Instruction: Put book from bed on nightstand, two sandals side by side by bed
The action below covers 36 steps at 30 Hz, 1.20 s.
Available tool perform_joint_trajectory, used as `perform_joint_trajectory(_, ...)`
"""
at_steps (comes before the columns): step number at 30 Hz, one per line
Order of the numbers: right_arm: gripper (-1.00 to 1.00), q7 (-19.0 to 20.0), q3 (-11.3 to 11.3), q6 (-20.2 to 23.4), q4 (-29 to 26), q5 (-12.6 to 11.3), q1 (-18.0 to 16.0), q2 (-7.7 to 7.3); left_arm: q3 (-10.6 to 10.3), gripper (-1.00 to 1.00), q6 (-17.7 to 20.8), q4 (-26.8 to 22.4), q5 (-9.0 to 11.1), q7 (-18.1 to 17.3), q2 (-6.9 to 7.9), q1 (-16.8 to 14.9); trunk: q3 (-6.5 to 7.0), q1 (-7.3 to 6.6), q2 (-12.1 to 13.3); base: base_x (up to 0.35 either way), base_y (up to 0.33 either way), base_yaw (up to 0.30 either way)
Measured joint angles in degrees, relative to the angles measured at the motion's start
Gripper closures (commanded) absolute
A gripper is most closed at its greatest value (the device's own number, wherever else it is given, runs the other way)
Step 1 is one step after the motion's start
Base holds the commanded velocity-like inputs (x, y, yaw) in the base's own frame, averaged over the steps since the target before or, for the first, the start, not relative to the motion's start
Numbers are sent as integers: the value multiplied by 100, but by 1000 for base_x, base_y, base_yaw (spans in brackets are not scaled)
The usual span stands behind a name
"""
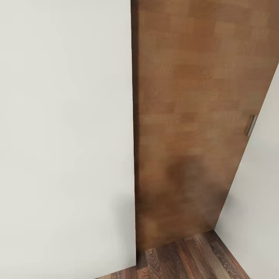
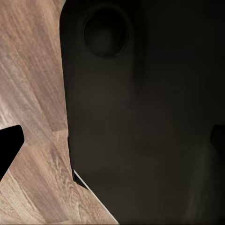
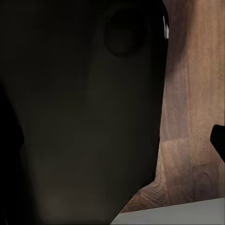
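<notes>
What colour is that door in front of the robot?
Warm mid-brown wood with a blocky grain; the door shows best in the head view, between white walls.

A brown wooden door (image 1: 193, 116) stands ahead, its surface patterned in blocks of warm wood grain. A small metal handle (image 1: 251, 125) sits at its right edge. A plain white wall (image 1: 66, 135) borders the door on the left, and a second white panel (image 1: 259, 201) slants in at the right. Below the door lies a dark wood-plank floor (image 1: 186, 259). In the left wrist view the floor planks look lighter and brown.
</notes>
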Motion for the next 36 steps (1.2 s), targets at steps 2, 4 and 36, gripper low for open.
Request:
perform_joint_trajectory(2,-100,58,8,32,41,2,29,-17,-8,-100,31,-26,0,-8,-35,-9,1,0,0,0,0,0)
perform_joint_trajectory(4,-100,64,8,32,41,2,21,-17,-8,-100,31,-27,0,-8,-35,-9,1,0,0,0,0,0)
perform_joint_trajectory(36,-100,64,-24,32,34,-39,-32,-16,8,-100,2,-270,8,-8,-26,-9,2,1,0,0,0,152)
